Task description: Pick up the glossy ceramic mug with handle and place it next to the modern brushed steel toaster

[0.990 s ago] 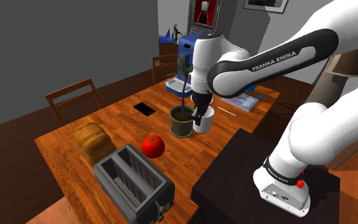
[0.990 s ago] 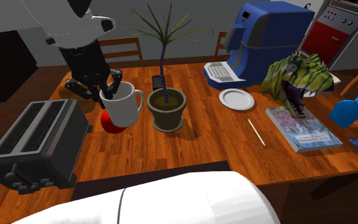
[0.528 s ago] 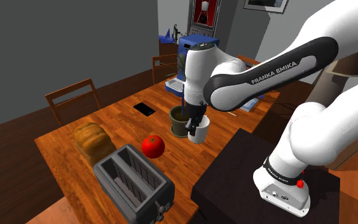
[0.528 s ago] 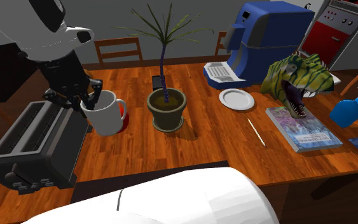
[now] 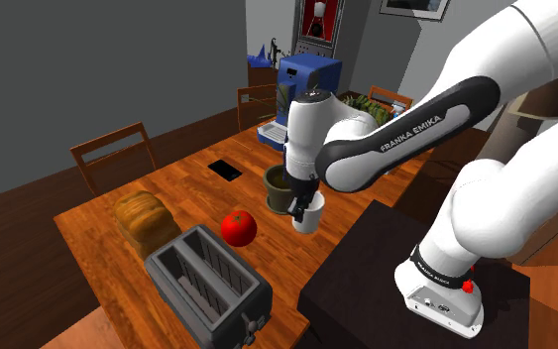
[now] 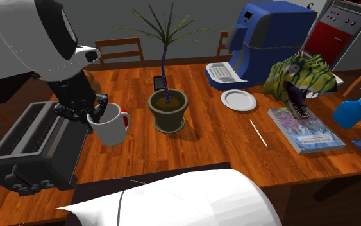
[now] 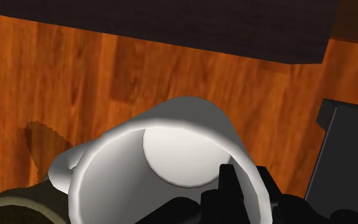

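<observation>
White arm (image 5: 495, 208), dark joints, FRANKA EMIKA lettering, black gripper (image 5: 304, 198).

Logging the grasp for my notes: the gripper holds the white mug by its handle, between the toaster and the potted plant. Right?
Not quite. The gripper clasps the white mug by its rim, one finger inside the cup. The wrist view shows the handle free at the side. The rest holds: the mug is between the toaster and the potted plant.

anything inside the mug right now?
In the wrist view, the mug's white interior looks empty, its floor bare. The gripper clasps the wall, one finger inside the rim; the patch of interior behind that finger is covered.
</observation>
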Tool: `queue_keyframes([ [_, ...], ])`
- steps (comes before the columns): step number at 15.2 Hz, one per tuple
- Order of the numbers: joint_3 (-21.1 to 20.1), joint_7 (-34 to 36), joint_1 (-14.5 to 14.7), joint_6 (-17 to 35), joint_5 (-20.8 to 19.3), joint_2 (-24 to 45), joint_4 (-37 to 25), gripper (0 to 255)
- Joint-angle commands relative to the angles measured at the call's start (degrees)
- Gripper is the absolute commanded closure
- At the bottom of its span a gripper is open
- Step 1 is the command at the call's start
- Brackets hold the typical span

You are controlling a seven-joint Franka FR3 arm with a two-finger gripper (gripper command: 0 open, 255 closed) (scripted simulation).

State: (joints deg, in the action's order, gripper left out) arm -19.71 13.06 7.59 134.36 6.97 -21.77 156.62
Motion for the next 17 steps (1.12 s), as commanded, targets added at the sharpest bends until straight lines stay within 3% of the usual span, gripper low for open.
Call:
queue_keyframes([
  [1,-0.4,0.3,-0.3,2.3,-0.3,1.7,0.5,255],
  [10,-2.0,2.5,-1.7,11.7,-2.7,9.3,2.6,255],
  [17,-3.1,5.9,-3.6,19.1,-7.2,16.4,3.2,255],
])
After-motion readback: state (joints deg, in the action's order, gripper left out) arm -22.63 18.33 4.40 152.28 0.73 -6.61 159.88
